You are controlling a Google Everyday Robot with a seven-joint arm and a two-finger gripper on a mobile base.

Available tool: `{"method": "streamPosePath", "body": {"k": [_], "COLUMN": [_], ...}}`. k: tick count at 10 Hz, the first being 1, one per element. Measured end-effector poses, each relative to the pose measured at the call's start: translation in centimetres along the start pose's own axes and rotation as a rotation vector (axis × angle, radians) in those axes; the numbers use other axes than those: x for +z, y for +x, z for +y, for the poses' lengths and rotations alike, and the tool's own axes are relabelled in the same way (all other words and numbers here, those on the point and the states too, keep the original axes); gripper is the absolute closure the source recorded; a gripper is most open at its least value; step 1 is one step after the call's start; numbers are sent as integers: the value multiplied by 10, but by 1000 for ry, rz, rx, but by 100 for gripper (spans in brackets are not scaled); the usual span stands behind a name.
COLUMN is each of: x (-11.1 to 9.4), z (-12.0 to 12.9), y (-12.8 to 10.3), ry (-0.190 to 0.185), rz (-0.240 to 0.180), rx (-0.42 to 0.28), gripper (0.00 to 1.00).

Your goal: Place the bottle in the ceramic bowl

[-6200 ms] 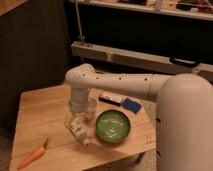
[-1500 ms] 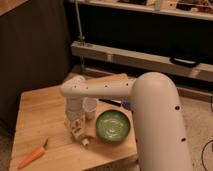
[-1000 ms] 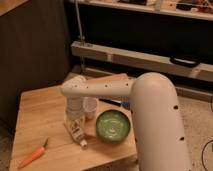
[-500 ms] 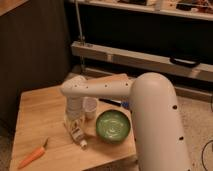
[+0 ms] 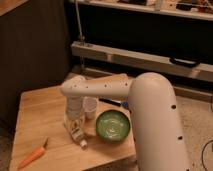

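Note:
The bottle (image 5: 78, 136) is small and white with a label. It lies on the wooden table (image 5: 40, 115), its white cap pointing to the front right. The green ceramic bowl (image 5: 113, 126) sits just right of it, upright and empty. My gripper (image 5: 74, 126) hangs straight down from the white arm and is right on the bottle's upper end, hiding part of it. The bottle is outside the bowl, about a cap's width from its rim.
A small white cup (image 5: 90, 106) stands behind the bottle, close to my wrist. A carrot (image 5: 32, 156) lies at the table's front left. A blue and dark object (image 5: 121, 104) lies behind the bowl. A dark shelf unit stands behind the table.
Since the oldest frame my arm has shifted posture and the gripper has settled low on the bottle. Over the last second the arm has stayed still while the gripper has begun to open.

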Motion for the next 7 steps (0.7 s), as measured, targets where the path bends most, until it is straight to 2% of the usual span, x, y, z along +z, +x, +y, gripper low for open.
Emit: {"method": "streamPosePath", "body": {"k": [3, 4, 7], "x": [2, 5, 5], "z": [2, 4, 5], "y": [0, 0, 0], "ry": [-3, -8, -16], "rz": [-7, -14, -14], "rx": [2, 8, 6], "gripper": [28, 25, 25]}}
